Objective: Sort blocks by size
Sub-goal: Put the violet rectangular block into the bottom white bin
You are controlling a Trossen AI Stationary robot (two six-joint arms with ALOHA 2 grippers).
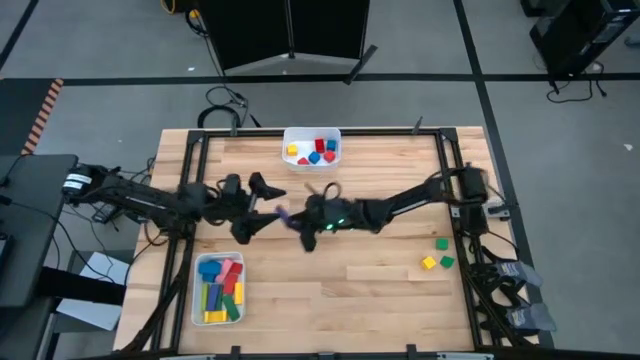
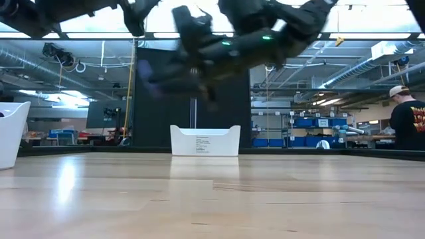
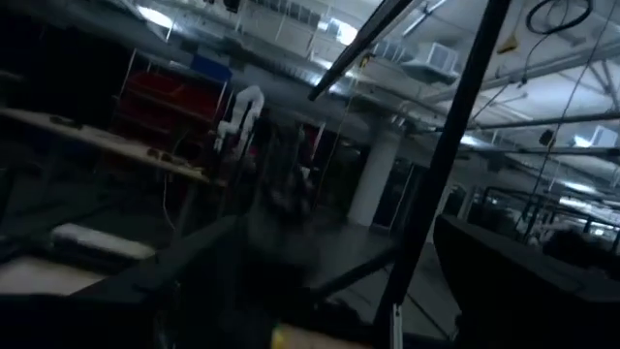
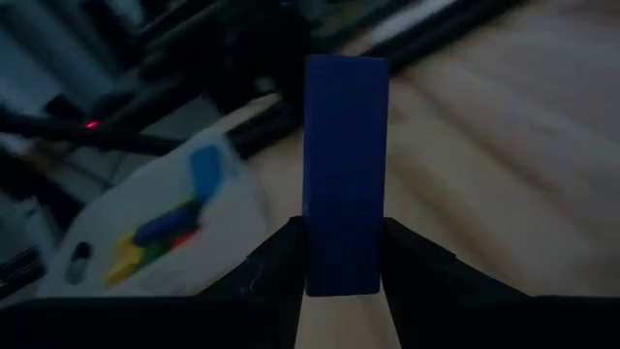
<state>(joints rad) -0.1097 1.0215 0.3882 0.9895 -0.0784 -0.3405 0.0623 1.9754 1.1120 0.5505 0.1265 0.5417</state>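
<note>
My right gripper (image 1: 297,220) (image 4: 341,281) is over the middle of the table, shut on a dark blue-purple bar (image 1: 284,213) (image 4: 344,165), high above the wood in the low view (image 2: 149,70). My left gripper (image 1: 254,206) is just left of it, open and empty, its fingers spread well above the height of the bar. A white tray (image 1: 218,290) at the near left holds several long bars. A white tray (image 1: 312,148) at the far edge holds small red, blue and yellow cubes. Two green cubes (image 1: 441,243) and a yellow one (image 1: 428,263) lie on the table at the right. My right gripper pinches the bar's end (image 4: 341,267) between its two fingers (image 4: 281,267), one on each long side. The fingers come from the table's right and lie along the bar, which sticks out past them toward the left. The bar is lifted clear of the table.
Bare wood lies between the two trays and the loose cubes at the right. The long-bar tray also shows in the right wrist view (image 4: 145,233). A person (image 2: 406,119) stands in the room beyond the table's far side.
</note>
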